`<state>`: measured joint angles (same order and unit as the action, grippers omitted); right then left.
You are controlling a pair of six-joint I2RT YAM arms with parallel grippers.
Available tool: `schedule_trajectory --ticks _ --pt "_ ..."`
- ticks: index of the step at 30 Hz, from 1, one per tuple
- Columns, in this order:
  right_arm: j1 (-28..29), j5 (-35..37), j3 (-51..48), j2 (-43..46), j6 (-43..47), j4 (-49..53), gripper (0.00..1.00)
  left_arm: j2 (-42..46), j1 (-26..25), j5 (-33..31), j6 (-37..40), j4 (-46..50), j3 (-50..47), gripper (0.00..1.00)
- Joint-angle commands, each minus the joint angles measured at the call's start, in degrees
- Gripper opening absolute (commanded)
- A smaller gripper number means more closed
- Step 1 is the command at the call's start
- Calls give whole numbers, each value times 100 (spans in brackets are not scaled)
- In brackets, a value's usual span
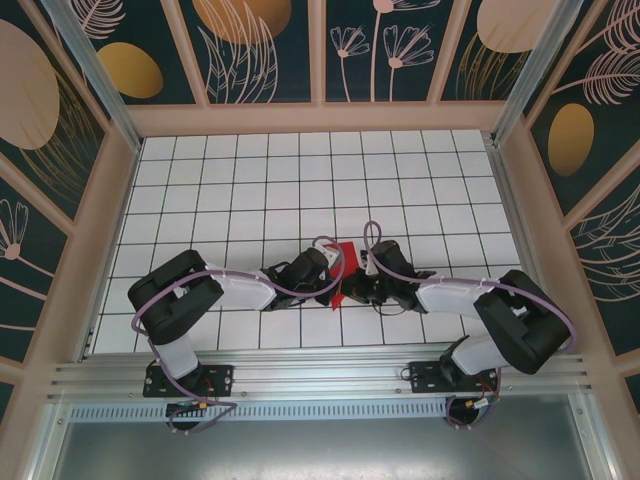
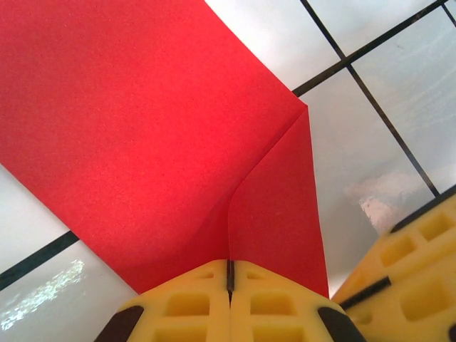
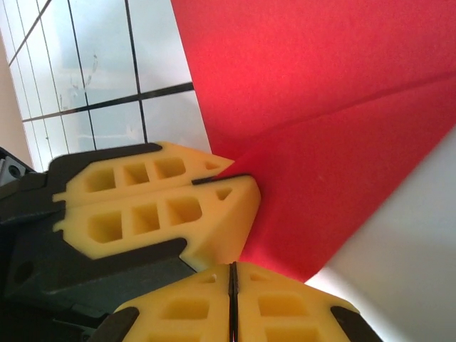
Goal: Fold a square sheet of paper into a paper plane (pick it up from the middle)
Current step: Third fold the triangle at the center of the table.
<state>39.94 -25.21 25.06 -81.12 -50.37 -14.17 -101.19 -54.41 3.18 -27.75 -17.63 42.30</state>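
Fig.: thin, bright red square sheet of paper point(image 2: 142, 142), partly folded, sitting btwn the two arms near the front-centre of the white tiled table point(image 1: 250, 180) w/ black grid lines. Its near edge is held up; whether the far part rests on the tiles I can't tell. One sharp crease point(image 2: 269, 149) runs from a corner back toward the fingers, w/ a narrower flap point(image 2: 285, 214) to its right. There is no dart shape yet, so I judge this an early fold, prob. a first or second crease of the plane. Left gripper point(image 2: 230, 267): yellow ribbed fingers pressed together, pinching the sheet's edge at the foot of the crease. Right gripper point(image 3: 232, 269): slightly open, the sheet's lower edge running by its tips, which I don't read as a pinch. Its tips sit just beside the left's, approx. touching. Next move, as I'd drive it: keep the left pinch as the anchor, carry the other gripper along the crease to flatten it, then lay the sheet down square to the grid before re-gripping. Both tips are crowded on one spot, so any pull apart risks tearing or skewing the fold.
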Motion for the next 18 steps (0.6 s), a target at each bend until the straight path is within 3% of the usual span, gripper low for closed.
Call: schedule_trajectory --ticks 1,6,18 --pt "56 131 -208 -247 -231 -352 10 77 24 67 -82 71 -73 2" --pt "65 139 -313 -494 -248 -488 10 73 22 61 -85 76 -56 2" --pt "340 207 -436 253 -505 -586 11 73 25 95 -152 30 -91 2"
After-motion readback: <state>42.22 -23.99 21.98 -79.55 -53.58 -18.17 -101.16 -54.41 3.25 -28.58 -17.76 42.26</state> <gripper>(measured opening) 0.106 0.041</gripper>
